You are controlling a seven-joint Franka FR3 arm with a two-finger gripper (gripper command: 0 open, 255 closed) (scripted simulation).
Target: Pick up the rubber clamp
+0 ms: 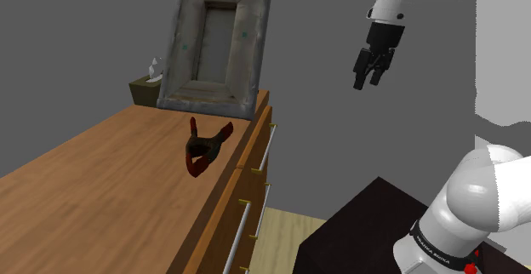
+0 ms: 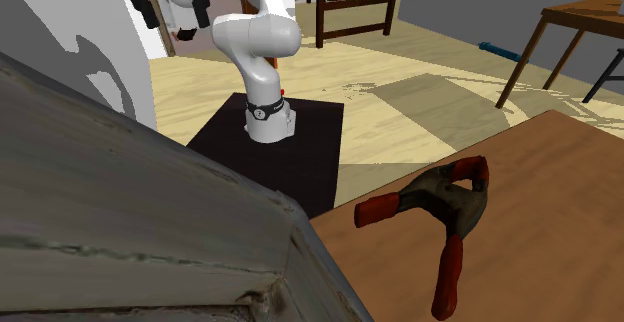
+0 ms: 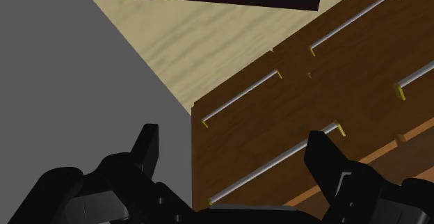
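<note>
Claw (image 1: 368,78): fingers apart, empty, hanging high off the desk (image 1: 94,187) edge, facing drawer fronts (image 3: 243,139). I judge pre-approach posn. Clamp (image 1: 202,149) lies flat on desk top nr front edge, before frame (image 1: 213,47), well apart from claw.

The wooden dresser (image 1: 102,187) bears a red-and-black clamp (image 1: 202,149) and a grey frame (image 1: 217,47).

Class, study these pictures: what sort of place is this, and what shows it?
Likely a room in a home: a wooden dresser, a weathered frame standing on it, a tissue box nearby.
</note>
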